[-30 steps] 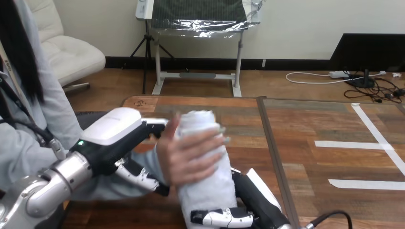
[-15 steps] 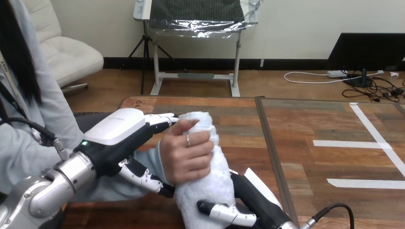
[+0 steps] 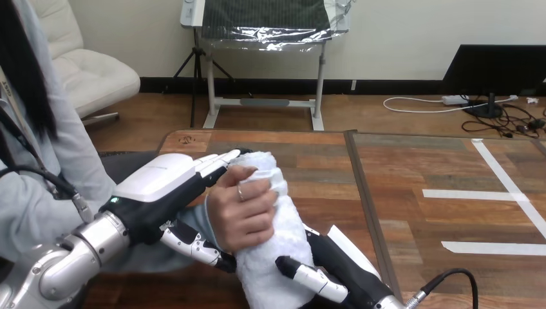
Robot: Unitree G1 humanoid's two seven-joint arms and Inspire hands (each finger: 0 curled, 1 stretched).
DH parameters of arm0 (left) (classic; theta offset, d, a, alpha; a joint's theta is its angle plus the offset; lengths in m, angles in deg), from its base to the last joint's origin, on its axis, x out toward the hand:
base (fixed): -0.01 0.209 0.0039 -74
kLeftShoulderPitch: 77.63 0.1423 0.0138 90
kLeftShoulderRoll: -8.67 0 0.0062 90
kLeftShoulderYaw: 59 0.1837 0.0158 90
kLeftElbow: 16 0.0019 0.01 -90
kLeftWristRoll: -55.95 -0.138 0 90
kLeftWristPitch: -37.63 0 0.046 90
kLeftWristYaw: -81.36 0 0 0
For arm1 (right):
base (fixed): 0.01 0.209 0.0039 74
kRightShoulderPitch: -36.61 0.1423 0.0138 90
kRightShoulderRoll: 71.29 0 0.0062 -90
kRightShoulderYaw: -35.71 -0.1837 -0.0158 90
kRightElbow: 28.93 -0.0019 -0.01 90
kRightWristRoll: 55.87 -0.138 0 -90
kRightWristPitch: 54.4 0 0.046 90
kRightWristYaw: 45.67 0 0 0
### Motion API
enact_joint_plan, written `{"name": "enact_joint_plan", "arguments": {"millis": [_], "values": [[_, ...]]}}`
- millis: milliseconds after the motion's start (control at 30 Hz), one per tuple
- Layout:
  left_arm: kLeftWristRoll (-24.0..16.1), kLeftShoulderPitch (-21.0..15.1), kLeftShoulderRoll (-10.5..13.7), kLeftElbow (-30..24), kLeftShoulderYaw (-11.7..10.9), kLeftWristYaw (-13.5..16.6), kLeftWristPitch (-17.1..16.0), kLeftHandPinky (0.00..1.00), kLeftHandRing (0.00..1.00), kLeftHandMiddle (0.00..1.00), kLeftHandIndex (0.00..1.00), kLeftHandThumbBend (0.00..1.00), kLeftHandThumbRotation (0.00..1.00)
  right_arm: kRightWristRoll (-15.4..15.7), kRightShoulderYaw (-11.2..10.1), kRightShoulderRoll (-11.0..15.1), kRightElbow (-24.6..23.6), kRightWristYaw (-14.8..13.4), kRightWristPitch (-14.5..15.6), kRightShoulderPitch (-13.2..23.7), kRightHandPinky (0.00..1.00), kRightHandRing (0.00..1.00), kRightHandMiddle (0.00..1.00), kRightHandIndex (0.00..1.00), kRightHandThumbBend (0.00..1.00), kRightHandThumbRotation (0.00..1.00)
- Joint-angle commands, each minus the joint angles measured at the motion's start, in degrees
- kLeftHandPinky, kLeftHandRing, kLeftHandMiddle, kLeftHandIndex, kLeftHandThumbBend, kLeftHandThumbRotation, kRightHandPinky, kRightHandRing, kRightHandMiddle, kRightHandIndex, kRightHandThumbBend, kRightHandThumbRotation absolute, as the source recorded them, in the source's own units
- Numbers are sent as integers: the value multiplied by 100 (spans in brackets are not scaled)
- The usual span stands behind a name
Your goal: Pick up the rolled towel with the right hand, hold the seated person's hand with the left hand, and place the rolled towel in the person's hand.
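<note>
The rolled white towel (image 3: 275,239) stands tilted near the table's front edge, and the person's hand (image 3: 237,217) is curled round its middle. My left hand (image 3: 161,181) lies along the back of the person's hand. Its fingers (image 3: 217,161) reach past the knuckles to the towel's top and its thumb (image 3: 193,243) lies below the wrist, so the person's hand is between them but not pinched. My right hand (image 3: 341,265) sits low beside the towel's lower end. One straightened finger (image 3: 312,278) lies against the cloth, not wrapped round it.
The wooden table (image 3: 322,167) runs to the right across a dark seam (image 3: 364,199). White tape strips (image 3: 480,194) mark the right half. A white cover lies on the back of my right hand. The person's grey sleeve (image 3: 45,193) fills the left side.
The person's hand has gone from flat on the towel to curled tight round it. My right hand's fingers have uncurled from the towel's lower end. My left hand has held its place.
</note>
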Motion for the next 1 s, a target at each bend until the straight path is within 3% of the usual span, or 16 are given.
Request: {"name": "enact_joint_plan", "arguments": {"millis": [0,967], "values": [[139,-34,-166,-240,-55,-27,12,91,96,98,100,100,43,98,153,67,-113,65,141,32,100,100,100,100,100,98],[30,83,-267,-124,-74,213,-209,91,95,97,100,100,46,253,303,167,-260,-38,390,38,100,100,100,100,100,100]]}}
